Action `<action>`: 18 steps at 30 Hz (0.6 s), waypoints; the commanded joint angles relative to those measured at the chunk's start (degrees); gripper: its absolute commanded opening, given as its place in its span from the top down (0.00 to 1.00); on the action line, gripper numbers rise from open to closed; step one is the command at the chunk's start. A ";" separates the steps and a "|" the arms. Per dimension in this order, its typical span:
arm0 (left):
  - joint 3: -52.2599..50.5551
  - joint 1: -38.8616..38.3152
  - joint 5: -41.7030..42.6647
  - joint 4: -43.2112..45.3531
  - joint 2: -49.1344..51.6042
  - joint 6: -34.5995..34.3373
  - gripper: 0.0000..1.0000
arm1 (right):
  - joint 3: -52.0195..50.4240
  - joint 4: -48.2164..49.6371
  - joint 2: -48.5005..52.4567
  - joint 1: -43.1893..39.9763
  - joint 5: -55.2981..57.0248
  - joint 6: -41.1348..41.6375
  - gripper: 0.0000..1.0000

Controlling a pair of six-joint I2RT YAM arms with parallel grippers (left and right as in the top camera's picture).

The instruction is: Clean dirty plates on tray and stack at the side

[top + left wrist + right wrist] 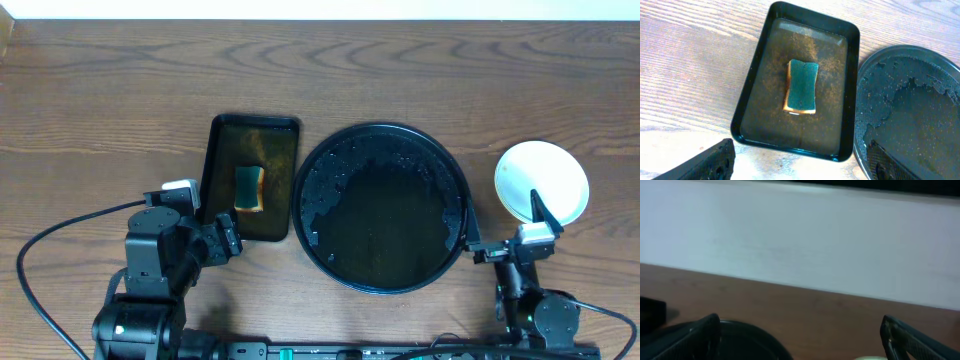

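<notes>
Overhead view: your tray [390, 225] is wet and bare. The plates [541, 181] look stacked on the worktop [100, 100] at its 3 o'clock. The sponge [249, 188] sits at 9 o'clock. Left pincer [800, 167] and right pincer [802, 340] are spread and empty. Judged complete.

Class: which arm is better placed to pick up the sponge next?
Left, probably: the left claw sits beside the black rectangular tray holding the green-topped sponge; the right claw lies beyond the round black tray.

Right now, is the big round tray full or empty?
Empty. The round tray holds only water droplets; the plates sit outside it, on the table.
</notes>
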 commanded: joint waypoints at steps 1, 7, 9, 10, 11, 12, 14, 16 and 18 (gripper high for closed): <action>-0.09 0.09 0.09 -0.07 0.07 0.74 0.16 | -1.20 -4.28 -0.50 0.15 1.46 -0.72 0.01; -0.09 0.09 0.11 -0.07 0.07 0.72 0.16 | -1.18 -8.92 -0.48 0.17 1.53 -0.72 0.01; -0.09 0.09 0.11 -0.07 0.07 0.74 0.16 | -1.20 -8.79 -0.48 0.24 0.50 0.26 0.01; -0.09 0.09 0.11 -0.07 0.07 0.72 0.16 | -1.20 -8.72 -0.48 0.28 0.46 1.05 0.01; -0.09 0.09 0.11 -0.07 0.07 0.72 0.16 | -1.20 -8.72 -0.44 0.26 0.50 1.01 0.01; -0.09 0.09 0.11 -0.07 0.07 0.72 0.16 | -1.20 -8.72 -0.39 0.26 0.72 1.01 0.01; -0.09 0.09 0.11 -0.07 0.07 0.74 0.16 | -1.20 -8.72 -0.39 0.26 0.74 1.01 0.01; -0.09 0.09 0.11 -0.07 0.07 0.72 0.16 | -1.20 -8.74 -0.39 0.26 0.74 1.01 0.01; -0.09 0.09 0.11 -0.07 0.07 0.72 0.16 | -1.20 -8.72 -0.39 0.26 0.74 1.01 0.01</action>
